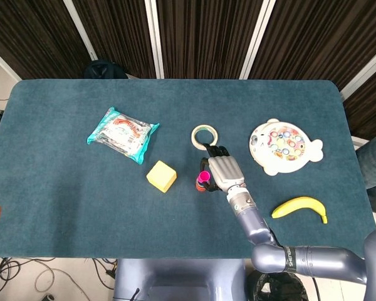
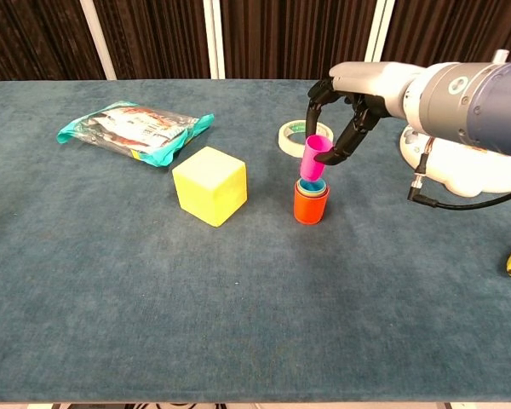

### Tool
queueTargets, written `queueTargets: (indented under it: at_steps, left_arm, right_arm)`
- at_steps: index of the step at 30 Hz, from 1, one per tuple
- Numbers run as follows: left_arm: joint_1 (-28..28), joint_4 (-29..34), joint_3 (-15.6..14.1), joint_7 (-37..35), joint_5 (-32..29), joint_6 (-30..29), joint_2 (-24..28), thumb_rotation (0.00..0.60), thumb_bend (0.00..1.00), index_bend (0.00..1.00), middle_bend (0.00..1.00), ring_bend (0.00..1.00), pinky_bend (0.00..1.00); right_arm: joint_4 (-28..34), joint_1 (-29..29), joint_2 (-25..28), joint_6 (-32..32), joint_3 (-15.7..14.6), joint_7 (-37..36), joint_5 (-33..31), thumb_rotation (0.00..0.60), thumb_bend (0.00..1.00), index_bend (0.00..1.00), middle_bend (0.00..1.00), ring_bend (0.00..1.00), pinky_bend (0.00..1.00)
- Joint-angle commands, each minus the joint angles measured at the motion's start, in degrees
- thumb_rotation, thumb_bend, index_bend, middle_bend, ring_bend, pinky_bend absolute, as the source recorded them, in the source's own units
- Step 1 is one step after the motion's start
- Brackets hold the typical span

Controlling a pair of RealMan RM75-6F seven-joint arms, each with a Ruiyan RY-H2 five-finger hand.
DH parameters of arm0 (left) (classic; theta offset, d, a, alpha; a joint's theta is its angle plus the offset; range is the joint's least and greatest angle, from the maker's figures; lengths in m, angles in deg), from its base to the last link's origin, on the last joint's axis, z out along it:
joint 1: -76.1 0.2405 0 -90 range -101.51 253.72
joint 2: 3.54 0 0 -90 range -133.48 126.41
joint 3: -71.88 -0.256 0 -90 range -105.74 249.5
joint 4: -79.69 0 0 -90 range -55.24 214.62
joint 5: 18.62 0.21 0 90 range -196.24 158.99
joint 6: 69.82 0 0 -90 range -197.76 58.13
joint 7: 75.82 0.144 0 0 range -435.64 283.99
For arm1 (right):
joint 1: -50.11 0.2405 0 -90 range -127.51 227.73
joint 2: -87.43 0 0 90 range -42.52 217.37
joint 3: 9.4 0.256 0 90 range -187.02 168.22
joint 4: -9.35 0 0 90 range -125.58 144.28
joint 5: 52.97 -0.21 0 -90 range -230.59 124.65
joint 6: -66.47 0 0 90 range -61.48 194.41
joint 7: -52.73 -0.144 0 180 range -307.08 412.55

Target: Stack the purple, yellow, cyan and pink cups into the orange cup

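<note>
The orange cup (image 2: 310, 205) stands mid-table with other cups nested inside; a cyan rim (image 2: 311, 185) shows at its top. My right hand (image 2: 351, 95) grips the pink cup (image 2: 315, 157) just above that stack, its base at or inside the cyan rim. In the head view the pink cup (image 1: 203, 177) sits over the stack (image 1: 200, 185), with the right hand (image 1: 224, 170) beside it on the right. The purple and yellow cups are hidden inside the stack. My left hand appears in neither view.
A yellow cube (image 2: 209, 185) sits left of the stack. A tape roll (image 2: 300, 138) lies just behind it. A snack bag (image 2: 134, 129) is at the far left, a fish toy board (image 1: 284, 146) to the right, a banana (image 1: 301, 206) at the front right.
</note>
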Motion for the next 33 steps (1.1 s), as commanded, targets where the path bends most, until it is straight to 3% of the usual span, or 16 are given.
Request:
queueTargets:
  at_steps: [1, 27, 30, 33]
  left_arm:
    - [0.0, 0.0, 0.0, 0.0, -0.1, 0.0, 0.0, 0.600, 0.27, 0.04, 0.03, 0.00, 0.00]
    - [0.0, -0.1, -0.1, 0.2, 0.1, 0.1, 0.0, 0.600, 0.27, 0.04, 0.03, 0.00, 0.00]
    - [0.0, -0.1, -0.1, 0.2, 0.1, 0.0, -0.1, 0.600, 0.27, 0.03, 0.03, 0.00, 0.00]
    - [0.0, -0.1, -0.1, 0.1, 0.1, 0.1, -0.1, 0.600, 0.27, 0.03, 0.03, 0.00, 0.00]
  right_arm:
    - [-0.3, 0.0, -0.1, -0.1, -0.2, -0.3, 0.1, 0.600, 0.40, 0.51, 0.00, 0.08, 0.07]
    - [-2.6, 0.3, -1.0, 0.5, -2.5, -2.0, 0.5, 0.600, 0.40, 0.51, 0.00, 0.08, 0.07]
    - [-2.6, 0.5, -1.1, 0.7, -2.8, -1.9, 0.5, 0.600, 0.40, 0.44, 0.00, 0.08, 0.07]
    - [-2.7, 0.6, -1.2, 1.0, -3.0, -1.9, 0.3, 0.600, 0.40, 0.31, 0.00, 0.08, 0.07]
